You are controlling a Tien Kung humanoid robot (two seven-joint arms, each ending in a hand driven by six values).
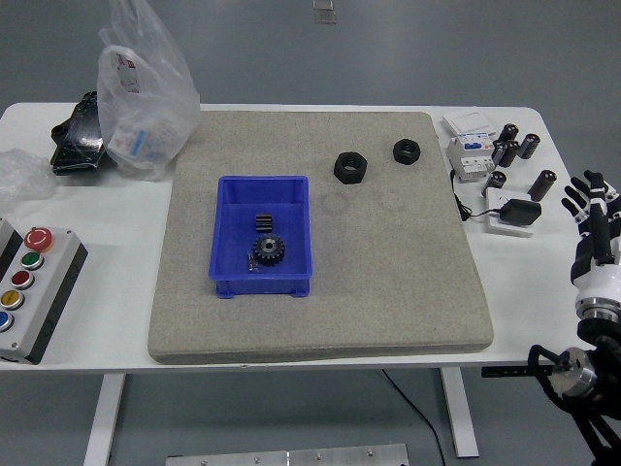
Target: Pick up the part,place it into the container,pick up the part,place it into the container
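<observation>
Blue bin point(236, 233) on grey mat point(408, 262) holds gear point(267, 250); two black nuts point(350, 166) beyond. Right hand point(595, 216) spread, empty, at counter point(116, 291) right edge.

Two black nuts point(350, 166) point(406, 150) on the mat, two gears point(267, 249) point(262, 221) in one blue bin point(227, 228).

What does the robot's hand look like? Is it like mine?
A bit like yours. Only the right hand shows, at the picture's right edge. It has thin black fingers with white patches along them, and a white wrist below. Under that comes a black arm with a round silver metal joint. The left arm is out of view.
</observation>
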